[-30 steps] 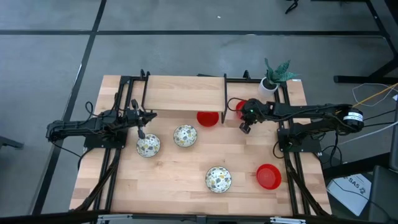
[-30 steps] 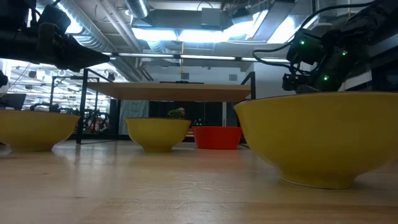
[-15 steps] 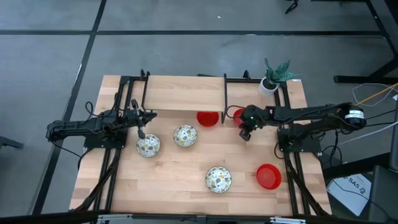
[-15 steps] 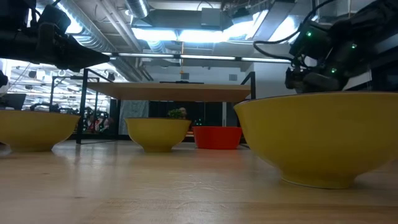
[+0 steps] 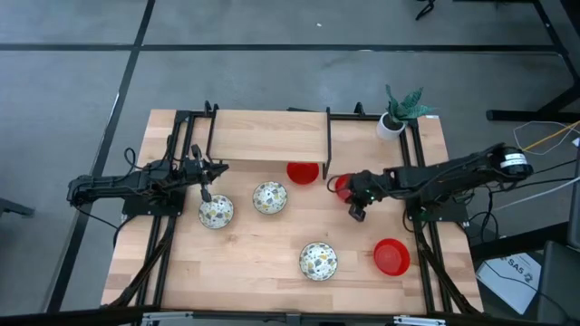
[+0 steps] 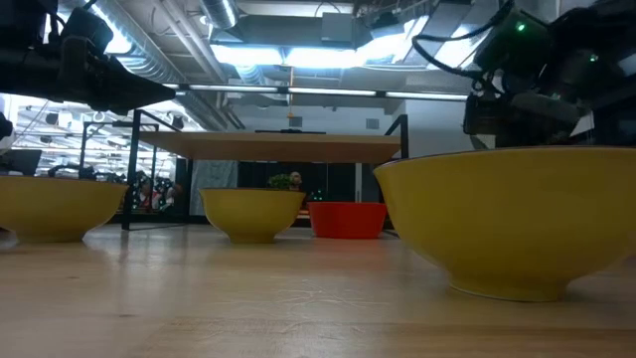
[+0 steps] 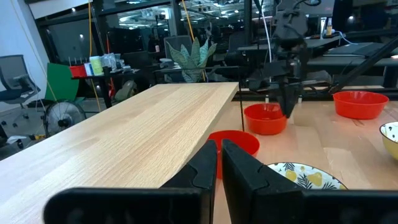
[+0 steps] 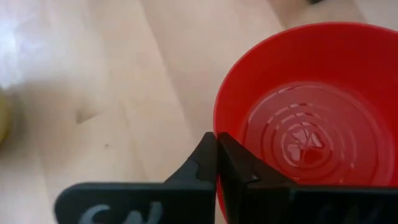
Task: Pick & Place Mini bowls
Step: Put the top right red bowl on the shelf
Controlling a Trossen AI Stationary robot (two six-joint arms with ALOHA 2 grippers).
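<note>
Red mini bowl (image 8: 305, 124), right of centre in high view: I judge it light, rigid, slick plastic; best hold is thin rim. Right gripper (image 5: 357, 212) fingers pinched together on that rim. Left gripper (image 5: 207, 193) fingers together, holding nothing, above patterned bowl (image 5: 216, 213).

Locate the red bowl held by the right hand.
In the high view, the red bowl sits right of centre, pinched at its rim by the right hand, beside another red bowl.

red bowls (image 5: 392, 256), floral white bowls (image 5: 318, 260) (yellow outside), dark claws (image 5: 356, 215)
</note>
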